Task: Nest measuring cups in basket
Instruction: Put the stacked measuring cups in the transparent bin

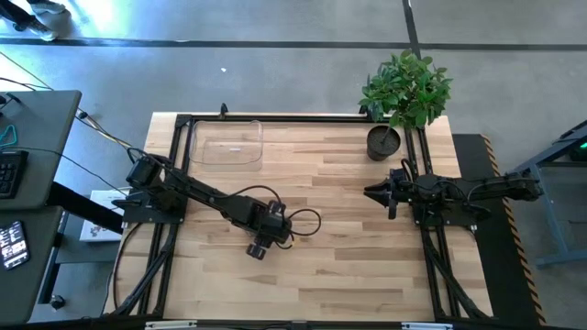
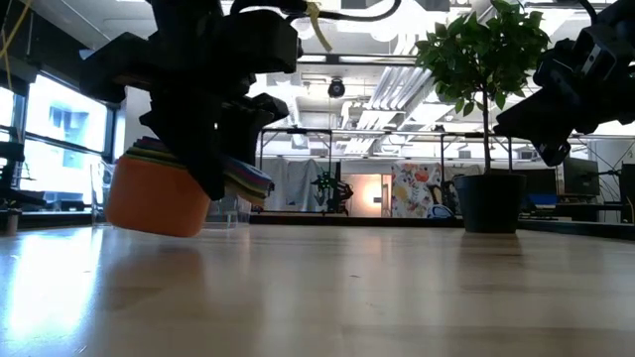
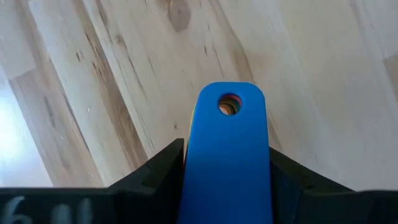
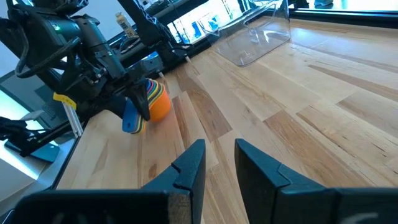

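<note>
The measuring cups [image 2: 159, 198] are nested into one stack: an orange bowl is outermost, coloured rims show above it, and a blue handle [image 3: 227, 143] lies on top. My left gripper [image 1: 261, 240] is shut on the stacked handles, over the middle of the table toward its near side. The basket [image 1: 227, 142], a clear tub, stands on the table at the far left. My right gripper [image 4: 217, 168] waits at the right side, open, with nothing between its fingers. My left gripper pinches the stacked handles between its two fingers, one on each long edge [image 3: 186, 168]. The fingers come steeply from above. The handles' holed free end [image 3: 230, 104] sticks out past them. The stack is tilted, and its orange bowl [image 4: 160, 107] hangs just above the table.
A dark round pot [image 1: 383, 142] with a leafy plant [image 1: 408, 87] stands at the far right corner. Black frame rails [image 1: 179, 160] run along the table's left, right and far sides. Bare wood lies between the stack and the basket.
</note>
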